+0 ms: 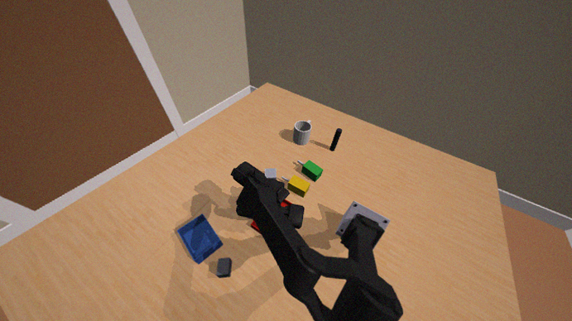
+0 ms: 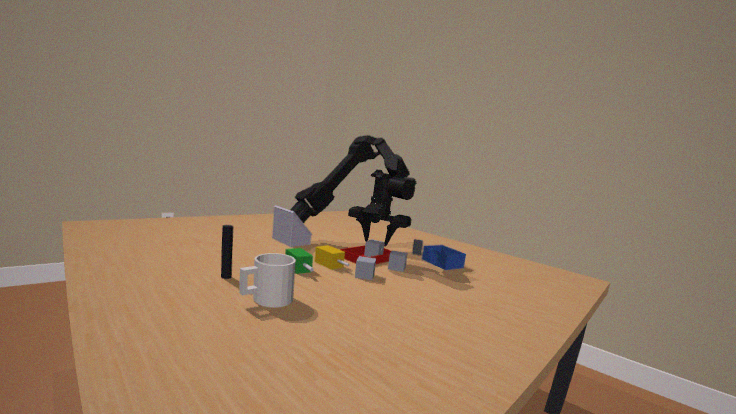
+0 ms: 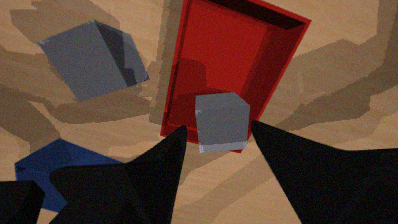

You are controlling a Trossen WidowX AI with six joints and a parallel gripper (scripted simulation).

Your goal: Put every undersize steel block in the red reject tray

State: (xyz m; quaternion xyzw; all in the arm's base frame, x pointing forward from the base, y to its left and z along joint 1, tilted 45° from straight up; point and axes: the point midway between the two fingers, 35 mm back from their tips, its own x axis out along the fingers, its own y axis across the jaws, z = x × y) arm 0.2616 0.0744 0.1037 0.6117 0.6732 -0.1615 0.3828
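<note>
Top, arm: the black arm point(image 1: 277, 231) point(image 2: 334, 172) arches over the red tray point(image 1: 255, 225) point(image 2: 352, 254) point(image 3: 225, 45), hiding the jaws.
Top, gauges: the green gauge point(image 1: 311, 170) point(image 2: 299, 260) and yellow gauge point(image 1: 298, 185) point(image 2: 330, 256) lie side by side, boxy handles with slim metallic pins; the green one is down, presumably to free the hand for sorting.
Top, blue tray: square, glossy blue tray point(image 1: 182, 237) point(image 2: 443, 257) point(image 3: 55, 160), near a dark block point(image 1: 224, 267) point(image 2: 417, 247).
Exterior, gripper: the gripper point(image 2: 376, 242) point(image 3: 218, 127) points down, jaws apart at the tray block point(image 2: 374, 248) point(image 3: 222, 122), apparently letting it go as a reject.
Exterior, other blocks: the near block point(image 1: 270, 172) point(image 2: 365, 268) and side block point(image 2: 397, 261) point(image 3: 75, 65) stand outside the red tray.
Wrist, tray block: smooth grey cube at the tray's near end, between spread, tapered fingers; full seating cannot be told.
Wrist, bores: none discernible.
</note>
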